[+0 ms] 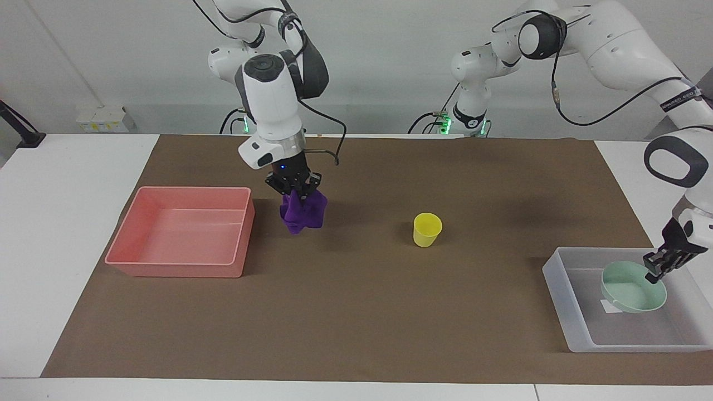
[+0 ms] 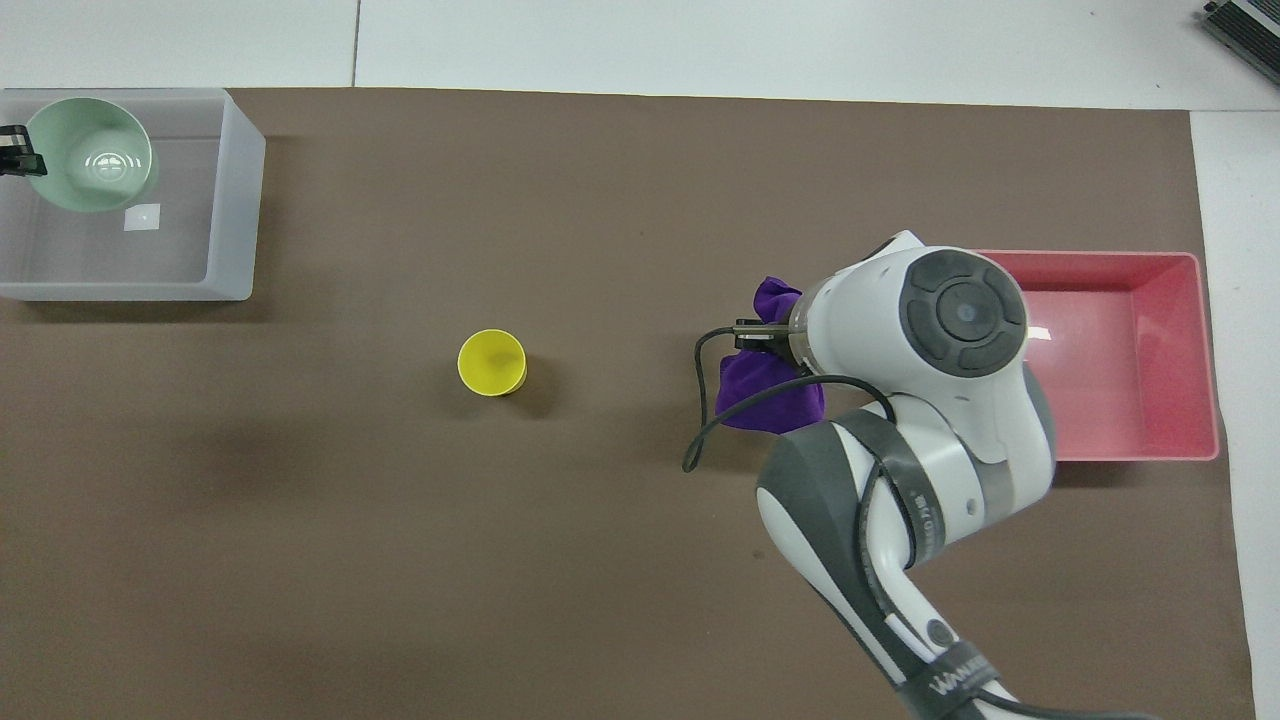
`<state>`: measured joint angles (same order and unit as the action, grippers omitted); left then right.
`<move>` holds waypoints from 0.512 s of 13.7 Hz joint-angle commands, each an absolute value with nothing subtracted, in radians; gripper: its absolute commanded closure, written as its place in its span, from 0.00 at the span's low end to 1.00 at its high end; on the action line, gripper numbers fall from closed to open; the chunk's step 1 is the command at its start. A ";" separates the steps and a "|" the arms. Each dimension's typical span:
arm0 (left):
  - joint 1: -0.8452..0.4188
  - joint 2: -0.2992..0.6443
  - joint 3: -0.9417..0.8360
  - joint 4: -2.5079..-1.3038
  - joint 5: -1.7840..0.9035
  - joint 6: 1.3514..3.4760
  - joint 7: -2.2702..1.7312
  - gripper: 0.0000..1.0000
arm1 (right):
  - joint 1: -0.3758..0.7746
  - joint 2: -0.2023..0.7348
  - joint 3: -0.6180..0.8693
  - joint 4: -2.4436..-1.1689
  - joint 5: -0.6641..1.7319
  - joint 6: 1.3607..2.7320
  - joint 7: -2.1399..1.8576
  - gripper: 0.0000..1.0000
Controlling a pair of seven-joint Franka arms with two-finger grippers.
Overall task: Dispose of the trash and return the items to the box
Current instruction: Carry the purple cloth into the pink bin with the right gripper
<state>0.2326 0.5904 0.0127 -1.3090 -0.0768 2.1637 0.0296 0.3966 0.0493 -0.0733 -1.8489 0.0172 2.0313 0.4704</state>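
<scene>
White tabletop (image 1: 67, 223) under brown mat (image 1: 356, 312), bearing pink bin (image 1: 181, 231) beside right pincer (image 1: 293, 188), yellow cup (image 1: 427, 229), translucent box (image 1: 562, 295) beneath left pincer (image 1: 657, 269).

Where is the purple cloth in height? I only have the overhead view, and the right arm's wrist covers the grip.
Observer: The purple cloth hangs clear of the mat from the right gripper, which is shut on its top.
Operator: Is it over the pink bin yet?
Observer: No. It hangs beside the pink bin, on the side toward the yellow cup, not over the rim.
Operator: And the left gripper? It's cut off at my frame's edge.
Observer: The left gripper pinches the rim of the green bowl, which is tilted and held high over the translucent box's floor. It doesn't touch the floor.
</scene>
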 commanded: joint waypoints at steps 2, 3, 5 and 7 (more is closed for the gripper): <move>0.261 0.678 0.008 -1.230 -0.094 2.186 0.002 1.00 | 0.338 0.049 -0.064 -1.708 0.011 1.867 0.460 1.00; 0.261 0.681 0.009 -1.239 -0.097 2.204 0.002 1.00 | 0.319 0.049 -0.066 -1.680 0.009 1.843 0.443 1.00; 0.261 0.680 0.011 -1.272 -0.100 2.232 0.003 1.00 | 0.279 0.045 -0.066 -1.660 0.008 1.815 0.385 1.00; 0.261 0.681 0.009 -1.298 -0.101 2.252 0.003 1.00 | 0.230 0.032 -0.066 -1.652 0.008 1.790 0.309 1.00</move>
